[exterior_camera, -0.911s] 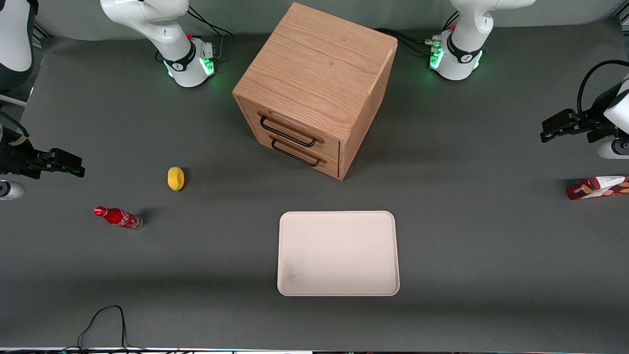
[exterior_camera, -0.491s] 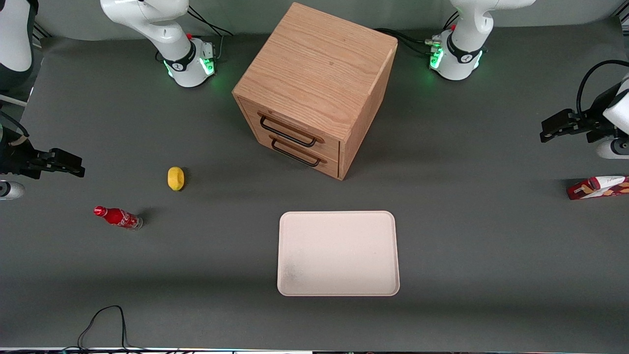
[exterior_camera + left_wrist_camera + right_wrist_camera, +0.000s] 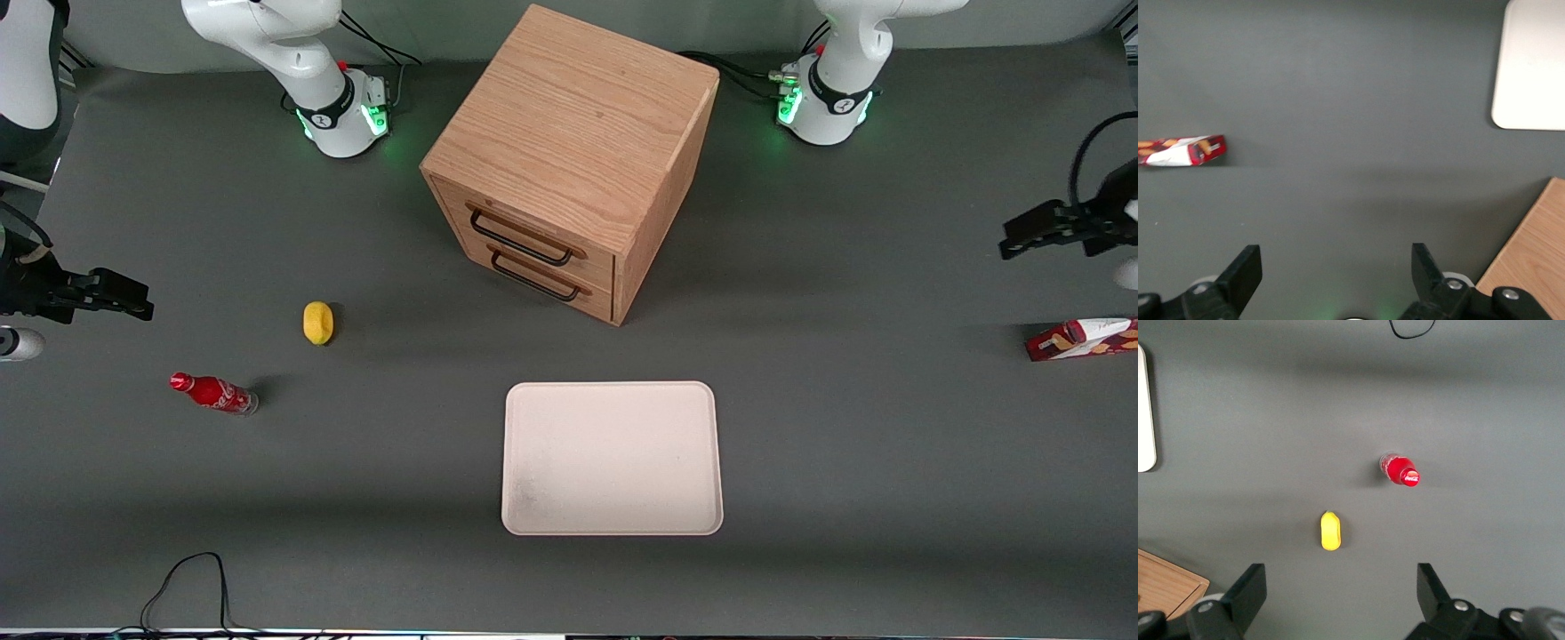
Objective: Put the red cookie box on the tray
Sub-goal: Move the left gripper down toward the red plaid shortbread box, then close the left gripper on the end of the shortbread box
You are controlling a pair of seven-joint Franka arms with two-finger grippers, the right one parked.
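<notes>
The red cookie box (image 3: 1080, 339) lies flat on the grey table at the working arm's end, partly cut off by the frame edge. In the left wrist view the red cookie box (image 3: 1181, 151) shows its white band and cookie pictures. The cream-white tray (image 3: 612, 458) rests near the table's middle, in front of the drawer cabinet and nearer the front camera; a corner of the tray (image 3: 1531, 67) appears in the wrist view. My gripper (image 3: 1013, 242) hovers above the table, farther from the front camera than the box. The gripper (image 3: 1335, 257) is open and holds nothing.
A wooden two-drawer cabinet (image 3: 569, 160) stands at the table's centre, farther from the front camera than the tray. Toward the parked arm's end lie a yellow lemon-like object (image 3: 317, 322) and a small red soda bottle (image 3: 213, 393). A black cable (image 3: 187, 582) loops at the near edge.
My gripper has shifted toward the working arm's end of the table. The box and tray have not moved.
</notes>
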